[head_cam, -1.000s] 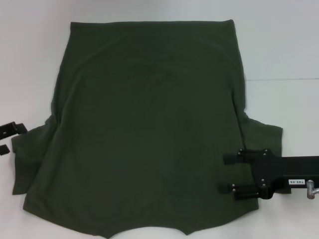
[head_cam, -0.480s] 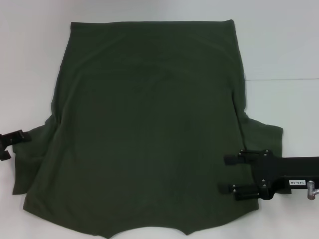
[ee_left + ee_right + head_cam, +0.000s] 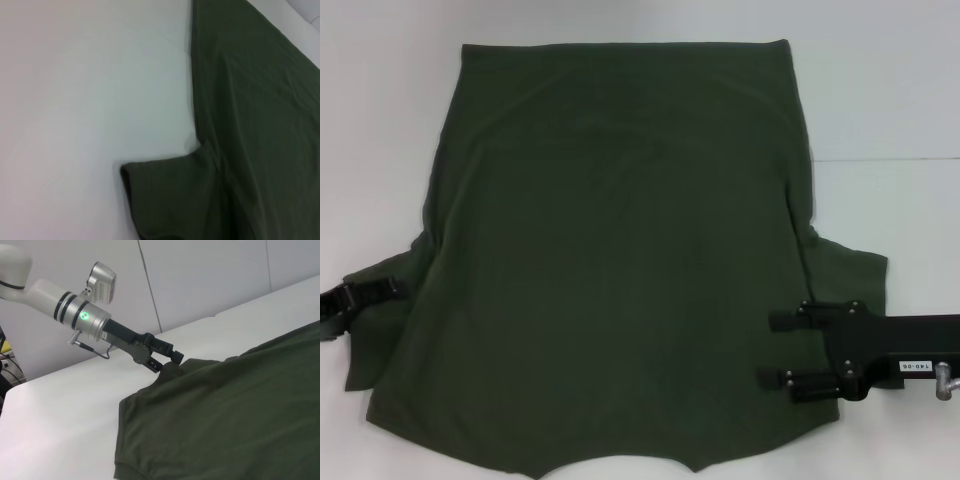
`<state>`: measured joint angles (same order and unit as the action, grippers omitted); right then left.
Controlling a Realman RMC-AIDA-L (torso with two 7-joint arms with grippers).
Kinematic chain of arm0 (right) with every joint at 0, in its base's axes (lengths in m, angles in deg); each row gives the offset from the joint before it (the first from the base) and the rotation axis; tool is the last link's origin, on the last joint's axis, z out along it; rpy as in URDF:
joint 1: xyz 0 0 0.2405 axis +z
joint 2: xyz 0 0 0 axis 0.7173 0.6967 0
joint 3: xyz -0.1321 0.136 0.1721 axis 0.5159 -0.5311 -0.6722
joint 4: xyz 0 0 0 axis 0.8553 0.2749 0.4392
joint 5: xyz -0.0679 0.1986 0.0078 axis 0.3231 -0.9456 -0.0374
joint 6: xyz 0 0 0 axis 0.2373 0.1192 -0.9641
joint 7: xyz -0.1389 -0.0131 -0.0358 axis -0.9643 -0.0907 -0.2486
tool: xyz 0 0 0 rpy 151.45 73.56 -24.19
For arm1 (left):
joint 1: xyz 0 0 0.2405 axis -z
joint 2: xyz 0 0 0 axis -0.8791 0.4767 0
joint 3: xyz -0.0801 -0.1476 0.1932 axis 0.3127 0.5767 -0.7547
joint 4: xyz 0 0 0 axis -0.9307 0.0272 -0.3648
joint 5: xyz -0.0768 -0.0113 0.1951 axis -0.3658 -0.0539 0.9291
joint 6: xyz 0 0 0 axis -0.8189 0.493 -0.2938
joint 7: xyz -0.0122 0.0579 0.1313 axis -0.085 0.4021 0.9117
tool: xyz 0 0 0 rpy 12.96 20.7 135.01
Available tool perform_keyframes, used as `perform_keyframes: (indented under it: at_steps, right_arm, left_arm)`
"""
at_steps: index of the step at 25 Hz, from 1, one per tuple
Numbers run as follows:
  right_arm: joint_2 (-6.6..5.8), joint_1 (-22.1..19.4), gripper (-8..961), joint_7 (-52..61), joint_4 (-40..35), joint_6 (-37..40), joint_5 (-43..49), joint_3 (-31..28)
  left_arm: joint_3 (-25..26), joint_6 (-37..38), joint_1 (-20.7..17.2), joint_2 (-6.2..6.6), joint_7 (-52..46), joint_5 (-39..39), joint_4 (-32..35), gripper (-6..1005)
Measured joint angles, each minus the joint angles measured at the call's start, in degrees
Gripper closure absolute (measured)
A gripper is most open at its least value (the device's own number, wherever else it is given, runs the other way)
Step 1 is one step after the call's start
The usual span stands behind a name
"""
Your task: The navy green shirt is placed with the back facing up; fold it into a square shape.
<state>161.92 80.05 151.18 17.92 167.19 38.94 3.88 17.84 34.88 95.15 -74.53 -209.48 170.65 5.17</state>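
Note:
The navy green shirt lies spread flat, plain back up, on the white table; it also fills much of the left wrist view and the right wrist view. My left gripper is at the outer edge of the shirt's left sleeve, open, with its fingers straddling the sleeve hem. The right wrist view shows that left gripper touching the sleeve's corner. My right gripper is open, low over the shirt beside the right sleeve, holding nothing.
A seam in the table top runs along the right side. Bare white table surrounds the shirt on the left. Grey wall panels stand behind the table's far edge.
My left gripper has come down at the left sleeve and now reaches its hem. The right gripper and the shirt have stayed where they were.

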Motion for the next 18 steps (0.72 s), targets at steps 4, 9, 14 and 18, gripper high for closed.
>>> perform_keyframes:
  at_steps: [4, 9, 14, 18]
  right_arm:
    - [0.0, 0.05, 53, 0.02, 0.0, -0.02, 0.0, 0.0]
    - [0.0, 0.21, 53, 0.05, 0.0, -0.33, 0.01, 0.0]
    - [0.0, 0.27, 53, 0.14, 0.0, -0.7, 0.06, -0.01]
    - [0.0, 0.33, 53, 0.15, 0.0, -0.81, 0.09, -0.01]
  left_arm:
    - [-0.15, 0.9, 0.34, 0.15, 0.08, 0.02, -0.33, 52]
    - [-0.4, 2.67, 0.93, 0.36, 0.01, 0.11, -0.4, 51]
    - [-0.69, 2.98, 1.18, 0.47, -0.35, 1.11, -0.29, 51]
    - [-0.67, 3.09, 1.28, 0.53, -0.38, 1.2, -0.32, 51]
